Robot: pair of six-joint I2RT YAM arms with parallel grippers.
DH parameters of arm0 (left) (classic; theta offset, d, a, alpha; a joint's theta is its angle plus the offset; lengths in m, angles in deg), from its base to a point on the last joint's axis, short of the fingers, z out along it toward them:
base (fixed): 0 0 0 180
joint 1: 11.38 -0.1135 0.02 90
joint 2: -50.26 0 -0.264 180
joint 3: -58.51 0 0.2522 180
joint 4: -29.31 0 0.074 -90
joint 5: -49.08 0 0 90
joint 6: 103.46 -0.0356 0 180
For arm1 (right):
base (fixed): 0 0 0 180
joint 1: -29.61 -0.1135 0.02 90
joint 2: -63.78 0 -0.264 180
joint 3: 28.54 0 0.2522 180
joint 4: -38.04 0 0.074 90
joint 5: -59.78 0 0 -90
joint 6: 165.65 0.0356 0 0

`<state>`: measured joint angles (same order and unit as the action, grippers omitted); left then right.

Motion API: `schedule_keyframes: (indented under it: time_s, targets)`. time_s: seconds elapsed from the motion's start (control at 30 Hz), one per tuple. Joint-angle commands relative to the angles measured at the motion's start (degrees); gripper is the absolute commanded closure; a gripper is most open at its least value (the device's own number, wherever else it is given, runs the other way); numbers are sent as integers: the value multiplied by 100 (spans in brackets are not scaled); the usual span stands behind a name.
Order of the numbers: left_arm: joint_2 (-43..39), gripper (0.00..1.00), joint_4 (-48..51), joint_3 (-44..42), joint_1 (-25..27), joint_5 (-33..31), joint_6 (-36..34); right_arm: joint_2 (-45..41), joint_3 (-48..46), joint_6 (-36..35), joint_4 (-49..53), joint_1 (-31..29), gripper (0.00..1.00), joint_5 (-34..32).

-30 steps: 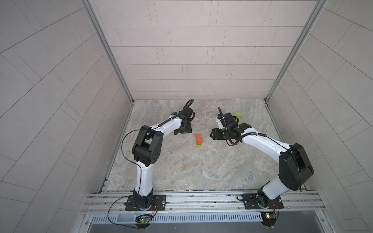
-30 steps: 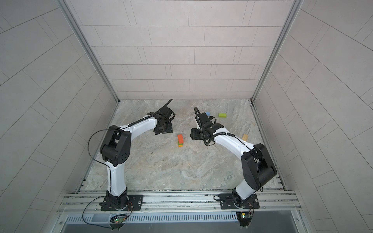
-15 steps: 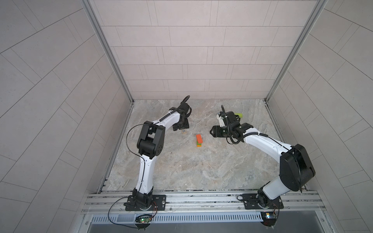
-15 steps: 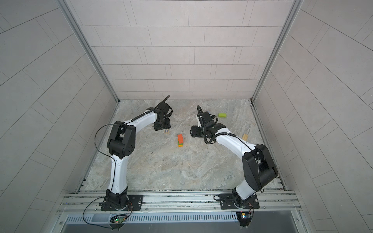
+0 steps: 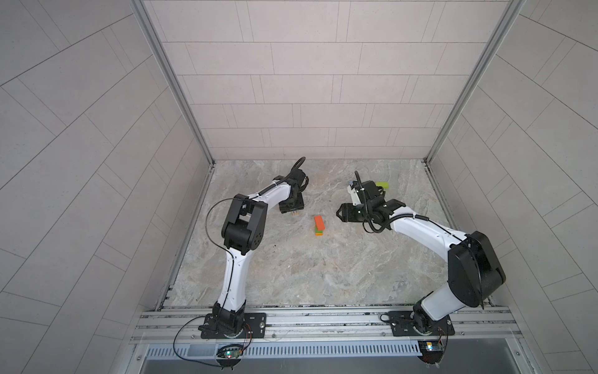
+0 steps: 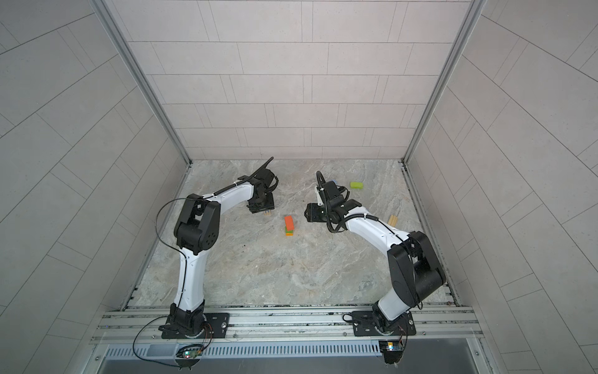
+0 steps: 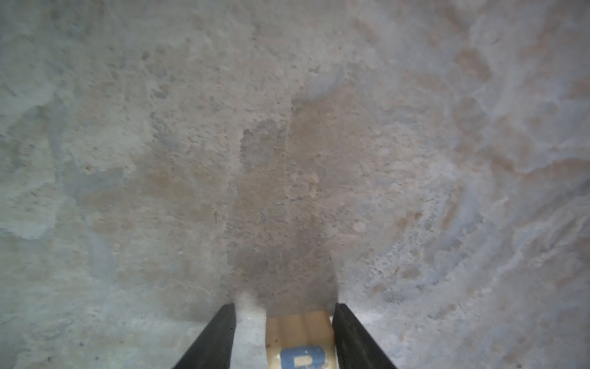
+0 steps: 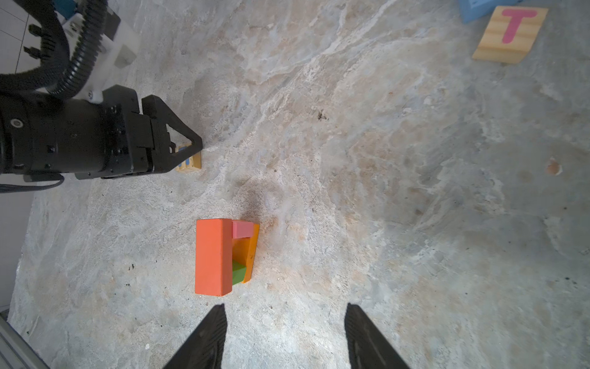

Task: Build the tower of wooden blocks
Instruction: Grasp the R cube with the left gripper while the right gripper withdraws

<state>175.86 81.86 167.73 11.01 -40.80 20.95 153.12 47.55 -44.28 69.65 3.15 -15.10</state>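
- Left claw (image 7: 284, 308): low over the table (image 7: 287, 127), half spread astride a tan lettered cube (image 7: 300, 338); one finger (image 7: 348, 335) against its side, a gap at the other, no pinch yet.
- Cube: back-left of the tower, likely light, stiff, smooth-faced; best taken squarely on two opposite flat faces, with a modest squeeze to avoid twisting.
- Tower (image 5: 319, 225): mid-table between both arms, low; orange brick (image 8: 212, 255) on top, pink piece (image 8: 242, 228) and green piece (image 8: 238, 271) beneath, orange base (image 8: 250, 252). Probably toppled by a slight nudge.
- Right claw (image 8: 284, 307): spread wide, empty, pointed at the tower from near by; possibly in the way of a placement.
- Blue block (image 8: 475, 9) just beside a tan T cube (image 8: 510, 32), well apart from the tower.
- Far right: lime block (image 6: 356, 185), another tan piece (image 6: 393, 221). Bare table between cube and tower.
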Motion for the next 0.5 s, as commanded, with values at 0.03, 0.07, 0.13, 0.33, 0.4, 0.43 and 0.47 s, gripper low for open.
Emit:
schedule_keyframes:
  time_s: [0.03, 0.07, 0.13, 0.33, 0.4, 0.43, 0.47]
  targets:
    - [-94, 56, 13, -133, 41, -36, 74, -248, -63, 64, -35, 6, 40, 13]
    - [-97, 61, 14, -133, 37, -33, 74, -263, -73, 62, -36, 1, 40, 5]
    - [-104, 68, 15, -133, 37, 5, 71, -285, -75, 45, -27, 7, 40, -20]
    - [-318, 75, 23, -207, 34, 49, 39, -297, -60, -4, -35, 18, 40, -18]
    - [-462, 76, 23, -254, 37, 87, 39, -311, -80, -26, -82, 35, 40, 29]
    - [-543, 76, 11, -290, 42, 119, 47, -327, -104, -26, -130, 46, 40, 67]
    - [-643, 76, -17, -344, 39, 164, 72, -353, -143, -17, -206, 59, 40, 116]
